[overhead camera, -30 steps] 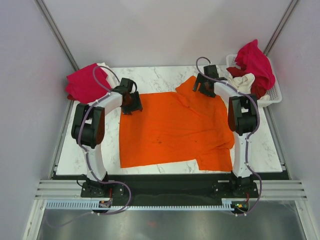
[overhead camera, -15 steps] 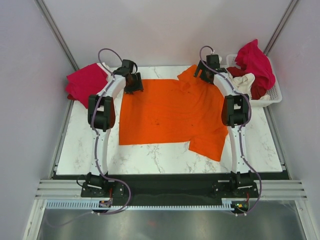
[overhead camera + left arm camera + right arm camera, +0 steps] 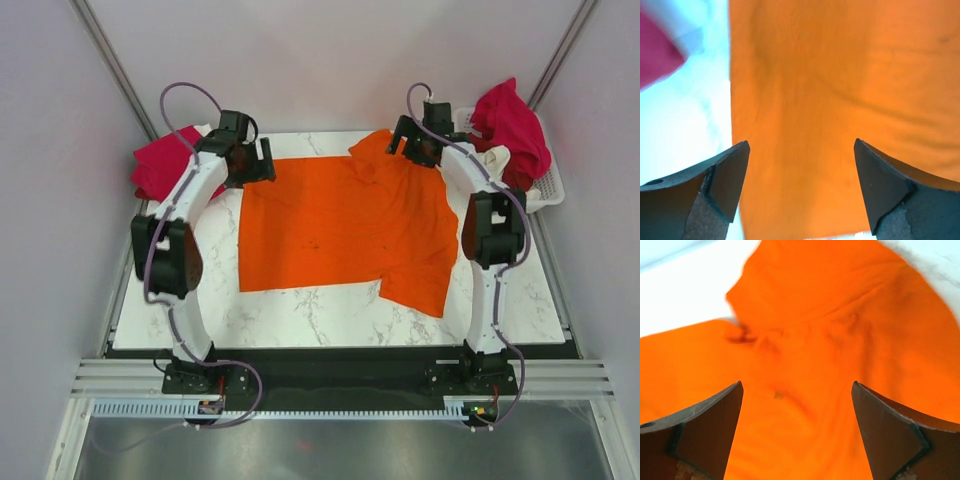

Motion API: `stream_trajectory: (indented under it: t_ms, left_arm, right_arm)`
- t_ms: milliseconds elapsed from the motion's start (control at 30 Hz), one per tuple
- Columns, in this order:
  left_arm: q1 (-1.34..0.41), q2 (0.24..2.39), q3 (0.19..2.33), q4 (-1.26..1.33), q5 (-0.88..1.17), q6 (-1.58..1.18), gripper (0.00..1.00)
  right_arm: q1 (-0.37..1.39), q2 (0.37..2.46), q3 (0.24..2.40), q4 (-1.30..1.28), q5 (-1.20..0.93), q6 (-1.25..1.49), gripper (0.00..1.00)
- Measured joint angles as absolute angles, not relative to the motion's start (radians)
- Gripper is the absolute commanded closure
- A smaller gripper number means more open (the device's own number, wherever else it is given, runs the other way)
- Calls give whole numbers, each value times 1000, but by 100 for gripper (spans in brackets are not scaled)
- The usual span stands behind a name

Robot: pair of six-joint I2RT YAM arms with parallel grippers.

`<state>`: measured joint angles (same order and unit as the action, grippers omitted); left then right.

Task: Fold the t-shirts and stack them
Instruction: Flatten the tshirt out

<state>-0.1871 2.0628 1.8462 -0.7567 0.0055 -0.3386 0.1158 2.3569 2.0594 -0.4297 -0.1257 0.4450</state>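
A bright orange t-shirt (image 3: 340, 225) lies spread on the marble table, its far right sleeve bunched and its near right sleeve sticking out toward the front. My left gripper (image 3: 258, 163) is open above the shirt's far left corner; the cloth fills the left wrist view (image 3: 840, 100). My right gripper (image 3: 408, 148) is open above the shirt's far right shoulder, and the right wrist view shows the rumpled cloth (image 3: 830, 340). A crimson-pink shirt (image 3: 165, 165) lies on a white one at the far left. More crimson-pink (image 3: 512, 120), cream (image 3: 490, 160) and dark red shirts fill the basket.
A white slotted plastic basket (image 3: 548, 185) stands at the table's far right corner. The marble table (image 3: 300, 315) has a black front rail. Grey walls close in on both sides and at the back.
Both arms stretched toward the far edge and dragged the orange shirt away from the front. Both grippers now hover open above its far corners. The left arm's elbow has swung outward to the left.
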Motion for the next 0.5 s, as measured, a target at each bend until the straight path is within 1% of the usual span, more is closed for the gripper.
stream_trajectory:
  t_ms: [33, 67, 167, 233, 267, 300, 333, 433, 500]
  left_arm:
    - [-195, 1961, 1773, -750, -23, -339, 2]
    - [-203, 1879, 1718, -755, -47, -339, 0]
    - [-234, 1583, 1491, -705, -177, -355, 0]
    - [-243, 1388, 1302, -645, -257, -391, 0]
    - [-234, 1307, 1211, -634, -273, -416, 3]
    - [-218, 1257, 1147, -631, -269, -435, 7]
    - [-188, 1203, 1068, -616, -228, -459, 8]
    - [-134, 1156, 900, -594, -129, -524, 8]
    - [-134, 1155, 796, -593, -72, -551, 8]
  right_arm:
    - [117, 2283, 1995, -433, -118, 444, 2]
    - [118, 2193, 1922, -426, -105, 442, 2]
    - [121, 1924, 1718, -406, -54, 440, 2]
    - [125, 1718, 1563, -389, -17, 442, 2]
    - [127, 1621, 1486, -370, -3, 445, 2]
    - [130, 1555, 1427, -365, 4, 448, 2]
    - [134, 1481, 1351, -346, 9, 451, 2]
    - [154, 1314, 1130, -337, 13, 470, 2]
    - [167, 1250, 995, -356, 10, 484, 2]
